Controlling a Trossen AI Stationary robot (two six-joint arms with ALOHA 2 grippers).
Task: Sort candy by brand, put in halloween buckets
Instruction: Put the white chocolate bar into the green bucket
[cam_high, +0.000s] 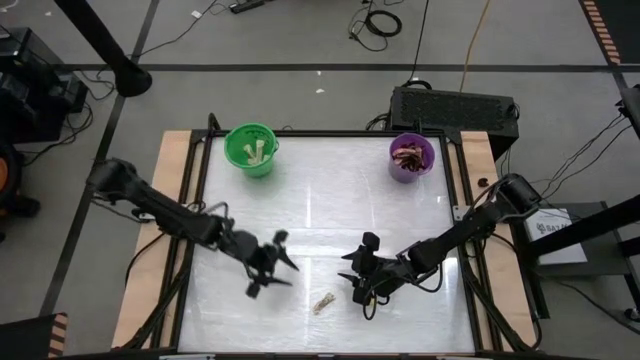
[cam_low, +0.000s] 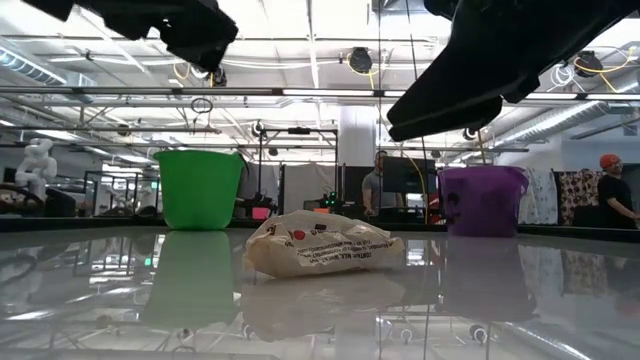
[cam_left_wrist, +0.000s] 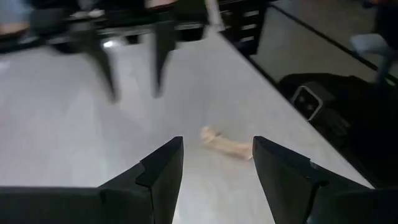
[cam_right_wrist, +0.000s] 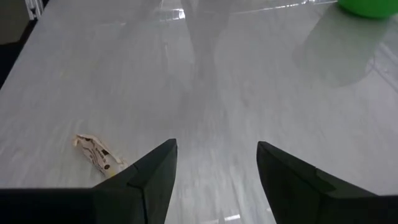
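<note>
Bright, even light falls from ceiling strip lamps (cam_low: 300, 45) seen in the low view. The glossy white table (cam_high: 330, 200) throws back streaks of glare between the green bucket (cam_high: 250, 150) and purple bucket (cam_high: 411, 158), and mirrors both. The left wrist view is motion-blurred; the tan candy wrapper (cam_left_wrist: 225, 143) there looks soft.

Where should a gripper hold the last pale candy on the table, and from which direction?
Grip the pale candy across its narrow middle, coming straight down from above: it lies flat and elongated, alone on the table. The open left gripper seems already aimed at it.
</note>
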